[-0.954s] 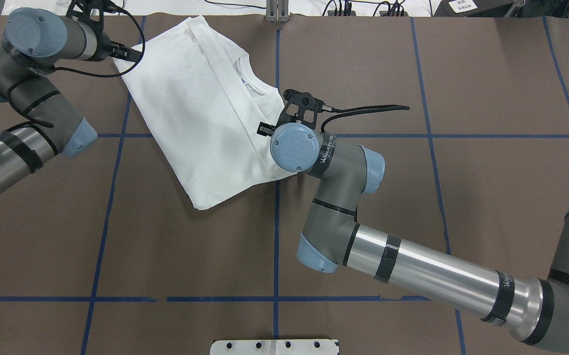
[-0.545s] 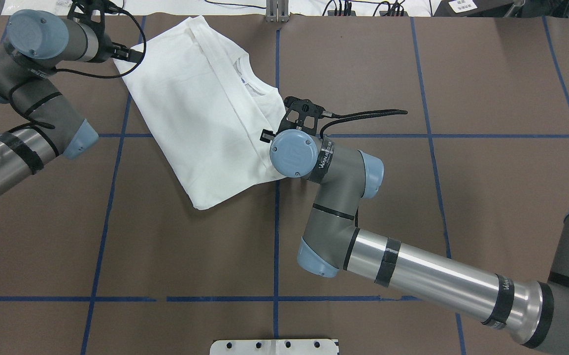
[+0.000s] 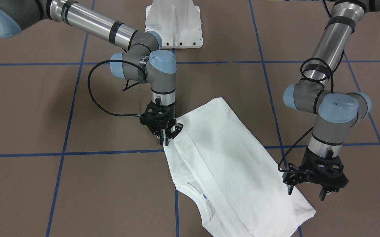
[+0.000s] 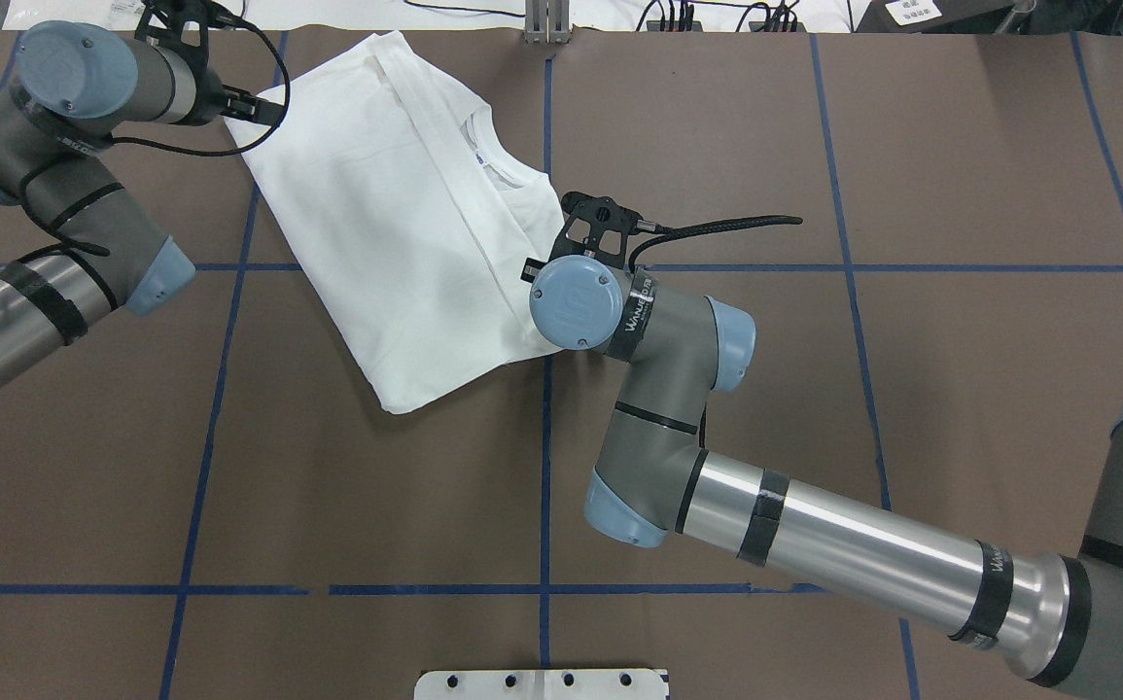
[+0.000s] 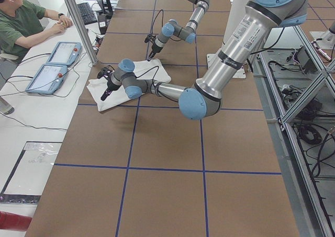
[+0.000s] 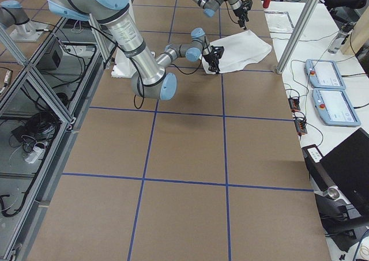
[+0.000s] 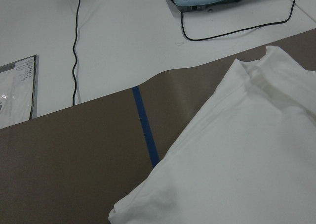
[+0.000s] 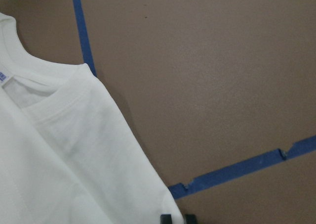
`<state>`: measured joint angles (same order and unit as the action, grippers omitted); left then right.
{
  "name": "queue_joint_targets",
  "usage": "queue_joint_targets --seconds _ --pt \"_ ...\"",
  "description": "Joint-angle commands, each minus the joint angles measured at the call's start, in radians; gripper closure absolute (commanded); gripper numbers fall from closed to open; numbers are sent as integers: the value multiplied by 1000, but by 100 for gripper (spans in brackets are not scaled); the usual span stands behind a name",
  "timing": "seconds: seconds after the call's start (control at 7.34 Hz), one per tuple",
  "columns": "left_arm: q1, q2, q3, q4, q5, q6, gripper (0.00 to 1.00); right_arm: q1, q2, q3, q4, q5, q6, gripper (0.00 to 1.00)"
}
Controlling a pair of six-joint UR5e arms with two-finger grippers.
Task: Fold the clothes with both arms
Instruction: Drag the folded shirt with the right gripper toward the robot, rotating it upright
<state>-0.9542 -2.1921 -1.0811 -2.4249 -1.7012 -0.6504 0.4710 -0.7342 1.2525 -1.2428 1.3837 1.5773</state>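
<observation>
**Right gripper** (image 3: pixel 167 136). In the right wrist view the two fingertips (image 8: pixel 166 218) stand close together with only a narrow gap. They sit at the collar-side edge of the shirt (image 3: pixel 229 158). The edge of the cloth lies between them.

**Left gripper** (image 3: pixel 306 192). The fingers (image 3: pixel 323 196) are spread wide and hold nothing. They hang just above the opposite long edge of the shirt, near its outer corner.

**Shirt.** It lies flat and slantwise on the brown table (image 3: pixel 78 184), folded lengthwise into a narrow panel. The collar (image 8: pixel 44 73) and the neck label (image 3: pixel 204 197) are exposed midway along a long edge. Blue printed text is visible on the label.

**Hazards.**
- (a) The panel is several layers thick at its edges. If the right fingers catch only the top layer, a lift would probably peel the fold open instead of carrying it.
- (b) The left fingers have not yet closed. If they come down outside the edge they close on air, and the right arm is left to drag the shirt alone.
- (c) If the two arms rise unevenly, the panel would likely be pulled askew, creasing it along the collar.
- (d) The shirt's outer corner lies near the edge of the brown covering, so a sideways pull could slide it off.
- (e) The black cable (image 3: pixel 285 158) looping beside the left gripper hangs close to the cloth and might snag it.
</observation>
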Motion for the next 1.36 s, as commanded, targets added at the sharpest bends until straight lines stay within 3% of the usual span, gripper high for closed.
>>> queue_joint_targets --seconds 0.0,0.27,0.68,0.82,1.23 --pt "0 0 0 0 0 0 0 0 2 1 -15 1 3 100" --pt "2 0 -3 0 0 -14 0 8 -10 43 -48 17 -8 100" --pt "3 0 -10 0 0 -17 0 37 -286 391 -110 52 -112 100" --pt "6 18 -19 0 0 -15 0 6 -342 488 -127 42 -103 100" --pt "6 28 -37 0 -2 -15 0 -216 -337 663 -381 -110 54 100"
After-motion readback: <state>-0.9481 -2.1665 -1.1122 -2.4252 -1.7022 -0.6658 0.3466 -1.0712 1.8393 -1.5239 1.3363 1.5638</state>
